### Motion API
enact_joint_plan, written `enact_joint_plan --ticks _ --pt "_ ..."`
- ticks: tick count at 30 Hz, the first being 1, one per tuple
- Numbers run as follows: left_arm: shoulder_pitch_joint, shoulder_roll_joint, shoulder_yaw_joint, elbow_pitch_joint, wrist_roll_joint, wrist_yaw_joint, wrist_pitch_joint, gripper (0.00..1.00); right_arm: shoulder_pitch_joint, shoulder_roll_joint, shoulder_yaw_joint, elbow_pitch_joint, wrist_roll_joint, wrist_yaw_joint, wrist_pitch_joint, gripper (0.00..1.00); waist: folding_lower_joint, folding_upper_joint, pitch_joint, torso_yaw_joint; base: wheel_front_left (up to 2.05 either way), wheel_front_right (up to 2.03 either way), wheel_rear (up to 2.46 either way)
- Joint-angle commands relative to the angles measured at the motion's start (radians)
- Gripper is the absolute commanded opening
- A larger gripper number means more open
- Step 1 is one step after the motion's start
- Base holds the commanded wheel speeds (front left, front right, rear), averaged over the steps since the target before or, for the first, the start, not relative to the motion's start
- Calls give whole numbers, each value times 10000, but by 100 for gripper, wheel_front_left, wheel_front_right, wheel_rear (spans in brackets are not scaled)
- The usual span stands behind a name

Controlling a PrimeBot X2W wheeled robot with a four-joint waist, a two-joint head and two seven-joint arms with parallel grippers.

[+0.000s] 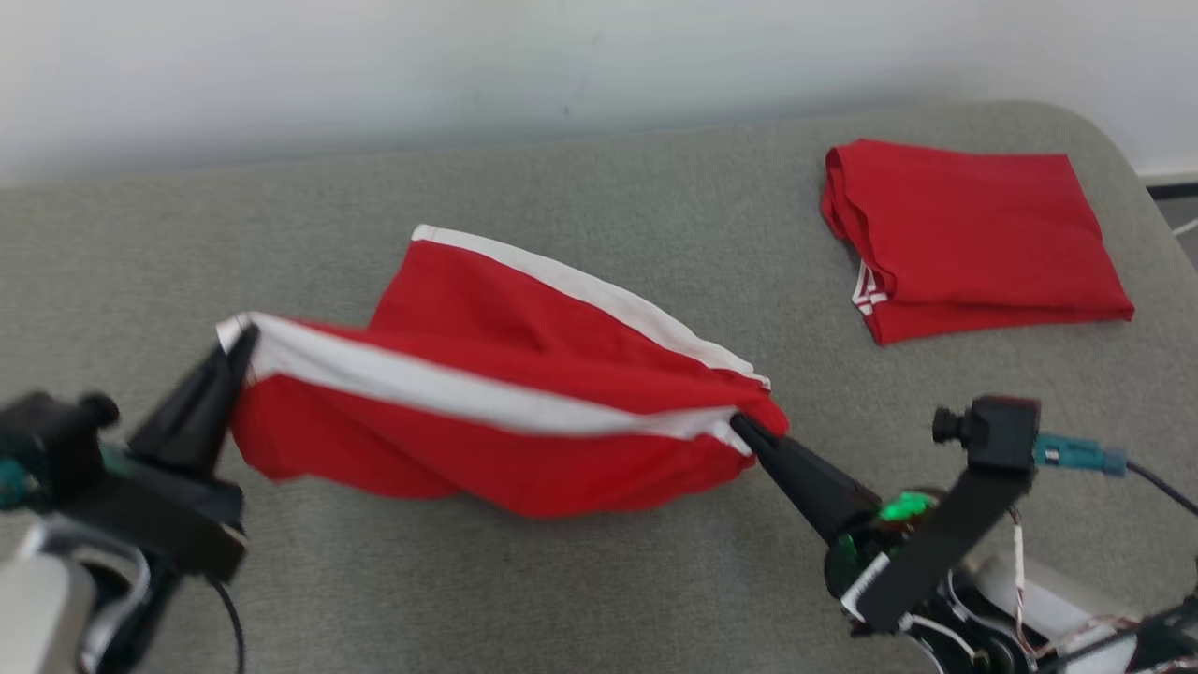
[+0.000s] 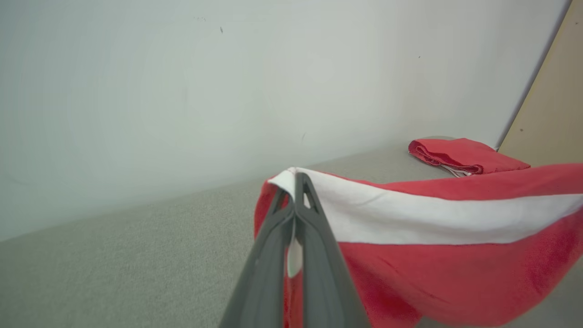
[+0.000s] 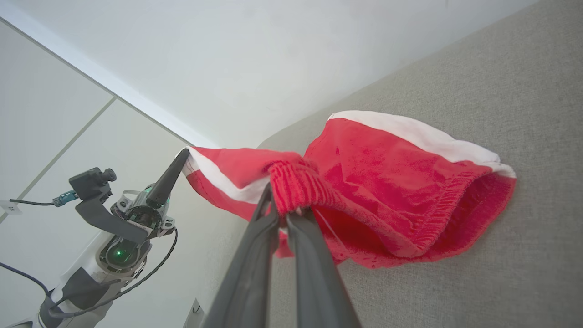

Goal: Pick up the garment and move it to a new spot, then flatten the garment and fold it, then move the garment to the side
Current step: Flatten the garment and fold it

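In the head view we hold the garment (image 1: 487, 412) strung between our two arms above the middle of the table (image 1: 655, 206). Our left jaws are pinched shut on the end of its white stripe at the lower left, and our right jaws are shut on the gathered waistband corner at the right. The near half sags in folds, and the far half seems to rest on the table. A folded cloth (image 1: 973, 234) lies well apart at the far right corner.

In the left wrist view, the left jaws are closed tight on the stripe's tip, and the stripe runs fairly taut away from them. The wall (image 2: 182, 91) stands close behind the table.

In the right wrist view, the right jaws grip a bunched knot of ribbed waistband. The far leg drapes onto the table.

We judge that we are carrying and spreading the garment. To do that well, we should draw both arms apart evenly until the sag goes, then lower it flat without loosening either pinch. The bunched right grip may leave a crease.

There is open room to our left and toward us. The rounded right corner, the folded cloth and the wall limit the other sides.
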Motion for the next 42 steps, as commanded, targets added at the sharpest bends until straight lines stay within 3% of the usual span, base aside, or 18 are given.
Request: enact_joint_plan --ticks 1,5,24,29,37,38,39,40,42 --pt "-553 301 -153 215 -185 2 244 0 -386 236 -65 135 -105 2 43 0 -1 -1 779 -696 0 0 0" --pt "-1795 999 -463 661 -513 4 603 0 -1031 812 -160 620 -181 2 59 0 -1 -1 1418 -1278 0 0 0" --pt "-5581 2576 -3314 3565 -1552 1 1161 0 -2553 3041 2 2671 -152 1 -280 0 -1 -1 2947 -2795 0 0 0" --pt "-6298 2734 -4011 4181 -1786 0 1073 0 -2941 3368 -2 3343 -201 1 -339 0 -1 -1 3200 -2922 0 0 0" --pt "-6902 2534 -5002 5067 -2054 0 588 0 -3209 3629 180 3848 -236 1 -390 0 -1 -1 3229 -2804 0 0 0" --pt "-6943 2545 -5117 5159 -2009 0 476 34 -3217 3615 216 3884 -223 1 -387 31 -1 -1 3191 -2781 0 0 0" --pt "-6969 2541 -5214 5290 -1959 0 363 98 -3223 3597 240 3926 -211 1 -391 63 -1 -1 3135 -2755 0 0 0" --pt "-6962 2495 -5312 5379 -1980 0 279 100 -3208 3568 261 3952 -156 1 -374 100 -1 -1 3087 -2729 0 0 0" --pt "-6896 2405 -5477 5506 -2106 0 69 100 -3199 3501 330 3991 -146 1 -348 100 -1 -1 2950 -2683 0 0 0"
